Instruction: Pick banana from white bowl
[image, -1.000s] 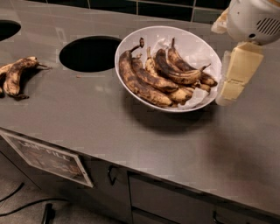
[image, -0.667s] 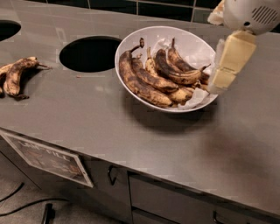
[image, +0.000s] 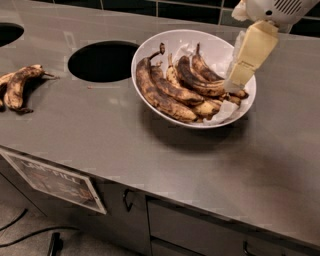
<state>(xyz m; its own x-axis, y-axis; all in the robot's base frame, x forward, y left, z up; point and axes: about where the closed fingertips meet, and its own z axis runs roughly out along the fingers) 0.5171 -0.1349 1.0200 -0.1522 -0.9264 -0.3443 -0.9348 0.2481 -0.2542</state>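
The white bowl (image: 148, 50) stands on the grey counter, right of centre, and holds several brown-spotted bananas (image: 170, 91) lying side by side on crumpled white paper. My gripper (image: 236, 80), cream-coloured under a white wrist, reaches down from the top right. Its tip hangs over the right side of the bowl, just above the ends of the rightmost bananas. It holds nothing that I can see.
A round hole (image: 102, 61) opens in the counter left of the bowl, and part of another hole (image: 7, 32) shows at the far left. More dark bananas (image: 17, 85) lie on the counter at the left edge. Cabinet doors with a label (image: 55, 180) are below the front edge.
My gripper has moved left, from beside the bowl's right rim to over the bananas inside it. The bowl and bananas have not moved.
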